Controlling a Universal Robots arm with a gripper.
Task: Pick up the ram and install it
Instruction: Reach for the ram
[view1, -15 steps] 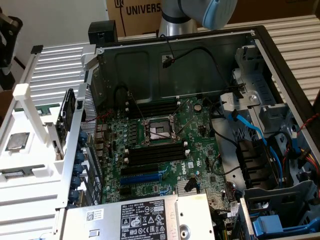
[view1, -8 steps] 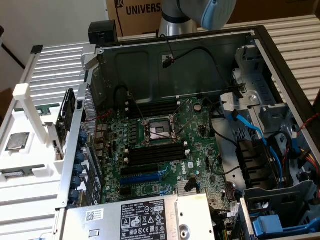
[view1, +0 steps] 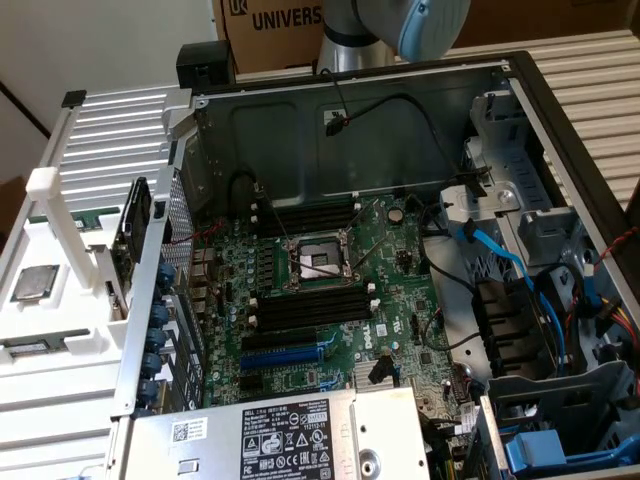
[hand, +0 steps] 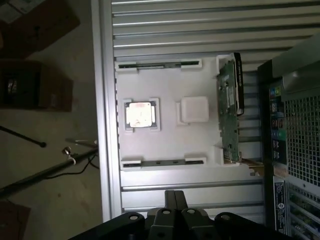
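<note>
In the wrist view, a white tray (hand: 165, 142) lies on a ribbed metal table. A ram stick (hand: 159, 64) sits edge-up in a long slot on one side of the tray. A second ram stick (hand: 162, 161) sits in the matching slot on the opposite side, the one nearer my fingers. My gripper (hand: 173, 194) hangs high above the tray's edge, shut with nothing between its fingers. In the exterior view the tray (view1: 60, 310) is at the left, beside the open computer case, with two ram sticks (view1: 30, 347) in their slots. The motherboard's black ram slots (view1: 310, 305) lie inside the case.
A square silver processor chip (hand: 141, 114) and a white block (hand: 193, 109) sit mid-tray. A green card (hand: 229, 115) stands upright at the tray's edge next to the case wall (view1: 150, 300). Cables and drive cages (view1: 540, 290) crowd the case at the exterior view's right. The arm (view1: 400, 25) rises behind the case.
</note>
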